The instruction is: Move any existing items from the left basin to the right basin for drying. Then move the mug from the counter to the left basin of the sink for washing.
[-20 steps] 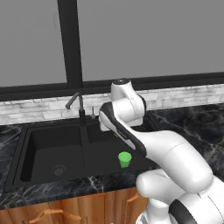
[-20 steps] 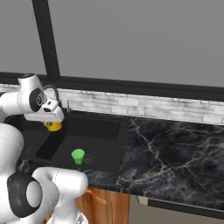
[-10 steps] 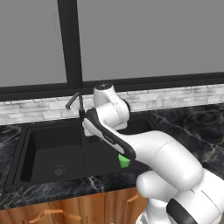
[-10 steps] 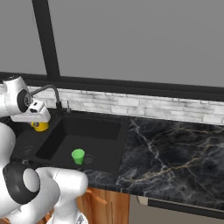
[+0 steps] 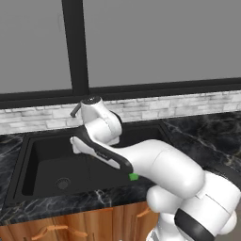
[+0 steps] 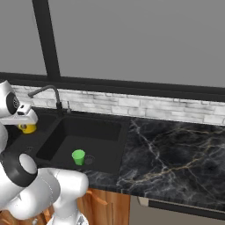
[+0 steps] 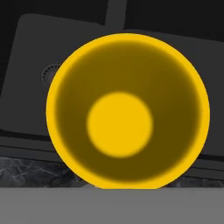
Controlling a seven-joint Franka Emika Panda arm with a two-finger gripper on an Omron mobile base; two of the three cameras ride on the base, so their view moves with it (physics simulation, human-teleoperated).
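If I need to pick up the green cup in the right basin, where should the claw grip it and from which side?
Grip the rim, coming straight down. The green cup stands upright, mouth up, no handle showing, so one finger inside and one outside its wall should hold. The walls of the right basin would likely crowd a side approach.

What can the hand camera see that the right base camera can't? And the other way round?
Hand view: it looks straight down into the yellow mug, right to its round bottom, with a drain peeking past the rim.
Right base view: it sees the mug from the side, plus the green cup standing in the right basin, the faucet and the marble counter.
Both: the yellow mug and the black sink.
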